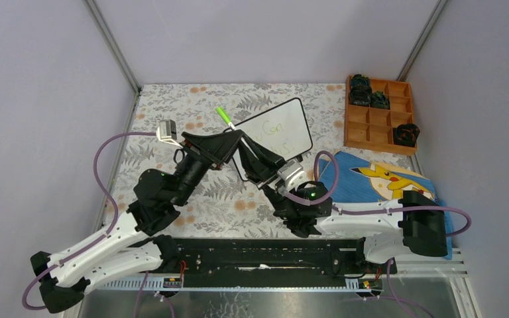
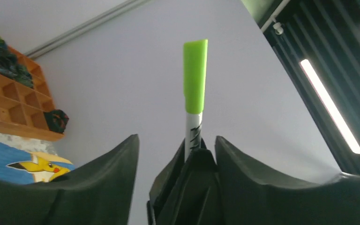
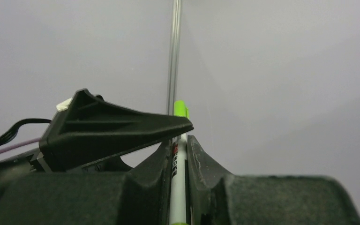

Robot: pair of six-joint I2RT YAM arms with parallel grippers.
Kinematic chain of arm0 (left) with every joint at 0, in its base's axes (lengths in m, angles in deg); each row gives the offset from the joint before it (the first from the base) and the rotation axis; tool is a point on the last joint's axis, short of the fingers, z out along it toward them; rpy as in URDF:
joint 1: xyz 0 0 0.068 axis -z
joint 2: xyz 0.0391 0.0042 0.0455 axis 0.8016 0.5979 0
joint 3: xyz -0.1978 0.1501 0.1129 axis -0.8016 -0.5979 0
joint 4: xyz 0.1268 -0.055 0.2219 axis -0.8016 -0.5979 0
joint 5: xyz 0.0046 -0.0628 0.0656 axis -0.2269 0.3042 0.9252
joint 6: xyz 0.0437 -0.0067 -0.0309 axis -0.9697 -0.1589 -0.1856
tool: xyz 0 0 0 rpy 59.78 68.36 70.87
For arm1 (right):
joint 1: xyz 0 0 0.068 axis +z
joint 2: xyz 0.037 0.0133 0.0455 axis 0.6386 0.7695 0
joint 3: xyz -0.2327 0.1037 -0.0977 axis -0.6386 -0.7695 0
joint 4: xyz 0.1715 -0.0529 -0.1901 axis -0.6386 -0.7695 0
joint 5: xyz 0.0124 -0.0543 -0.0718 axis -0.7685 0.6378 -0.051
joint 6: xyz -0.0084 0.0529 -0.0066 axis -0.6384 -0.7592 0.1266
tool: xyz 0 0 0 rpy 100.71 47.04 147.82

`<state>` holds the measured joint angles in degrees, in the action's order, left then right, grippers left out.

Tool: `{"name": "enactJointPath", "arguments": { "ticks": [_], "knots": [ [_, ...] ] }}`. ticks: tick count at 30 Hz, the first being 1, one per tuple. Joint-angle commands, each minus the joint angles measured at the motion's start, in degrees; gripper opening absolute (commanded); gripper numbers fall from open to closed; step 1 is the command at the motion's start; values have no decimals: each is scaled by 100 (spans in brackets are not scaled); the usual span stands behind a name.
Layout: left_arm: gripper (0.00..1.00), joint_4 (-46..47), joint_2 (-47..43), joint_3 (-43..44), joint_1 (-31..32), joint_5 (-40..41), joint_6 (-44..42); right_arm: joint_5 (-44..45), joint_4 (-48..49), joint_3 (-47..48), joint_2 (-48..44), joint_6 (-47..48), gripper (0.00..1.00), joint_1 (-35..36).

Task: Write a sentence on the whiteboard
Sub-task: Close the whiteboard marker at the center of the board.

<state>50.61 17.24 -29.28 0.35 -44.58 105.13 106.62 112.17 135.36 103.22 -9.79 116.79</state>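
Right wrist view: right gripper [image 3: 178, 143] pinches a white, green-capped marker [image 3: 178, 174] between the left gripper's [image 2: 176, 140] seemingly spread fingers; releasing early would likely drop it.

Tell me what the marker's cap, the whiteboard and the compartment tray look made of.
Marker cap: likely plastic, matte lime green, smooth moulded shape. Whiteboard: smooth white face, probably coated, in a thin black frame, maybe plastic. Tray: wood, warm orange-brown with thin board dividers; finish unclear.
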Motion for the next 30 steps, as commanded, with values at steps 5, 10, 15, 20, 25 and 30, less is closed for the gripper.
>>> {"name": "enactJointPath", "arguments": {
  "ticks": [5,10,15,20,25,30],
  "knots": [
    [76,-687,-240,89,34,2,-330,-147,-37,-24,-440,-261,0,-37],
    [72,-706,-464,-36,35,442,-322,-416,-350,-218,-673,-631,0,-37],
    [50,-553,-417,5,34,424,-406,-464,-536,-269,-758,-799,0,-37],
    [53,-400,-242,102,34,149,-444,-452,-614,-271,-750,-842,0,-37],
    [63,-107,-231,34,34,-12,-502,-435,-674,-262,-740,-853,0,-37],
    [73,-44,-208,56,34,-59,-560,-466,-773,-233,-731,-896,0,-37]
  ]
}}
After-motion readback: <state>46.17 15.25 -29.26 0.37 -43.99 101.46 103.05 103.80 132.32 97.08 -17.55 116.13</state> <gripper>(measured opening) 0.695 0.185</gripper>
